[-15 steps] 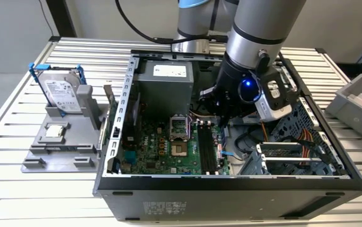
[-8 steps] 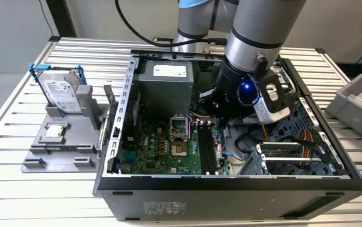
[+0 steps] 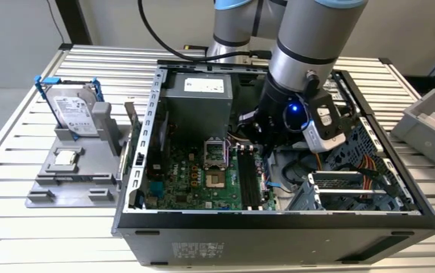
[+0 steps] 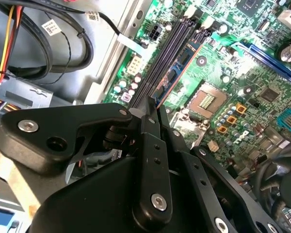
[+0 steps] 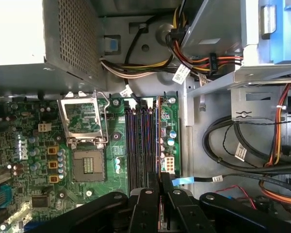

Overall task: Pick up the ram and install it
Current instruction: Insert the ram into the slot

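We find the ram (image 4: 180,65) held on edge in our gripper, above the motherboard and not in a slot. In the second wrist view it shows as a thin blue strip with an orange-lit edge, running the length of the long black slots (image 4: 162,58) beside it; in the first wrist view it reads as a narrow reddish line (image 5: 158,141) next to those slots. We judge it held on edge with its contact edge still clear above the slots.

Our gripper (image 4: 152,108) sits directly over the middle of the stick, fingers drawn close together around it; they appear clenched on the ram's middle, above the slots, so that any push goes straight down.

In the exterior view the arm (image 3: 308,40) reaches down into the open computer case (image 3: 278,219), its wrist above the slots. Outside the case, toward the exterior view's left, a hard drive (image 3: 73,108) in a blue frame stands upright in a grey holder (image 3: 69,182), well apart.
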### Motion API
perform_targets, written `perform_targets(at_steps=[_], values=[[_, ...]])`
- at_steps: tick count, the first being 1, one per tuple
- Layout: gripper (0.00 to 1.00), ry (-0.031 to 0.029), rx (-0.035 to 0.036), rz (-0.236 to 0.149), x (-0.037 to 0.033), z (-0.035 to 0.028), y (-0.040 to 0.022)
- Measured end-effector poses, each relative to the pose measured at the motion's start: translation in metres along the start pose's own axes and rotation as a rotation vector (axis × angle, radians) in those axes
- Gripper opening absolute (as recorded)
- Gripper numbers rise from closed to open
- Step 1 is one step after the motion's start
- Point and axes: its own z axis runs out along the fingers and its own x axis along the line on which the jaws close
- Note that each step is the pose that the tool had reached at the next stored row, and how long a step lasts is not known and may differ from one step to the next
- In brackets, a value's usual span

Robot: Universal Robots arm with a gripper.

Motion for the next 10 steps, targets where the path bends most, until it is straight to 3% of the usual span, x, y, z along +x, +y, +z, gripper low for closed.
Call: perform_targets(at_steps=[10], values=[[0.0,0.0004,0.0001,0.0,0.0,0.0002,0.0]])
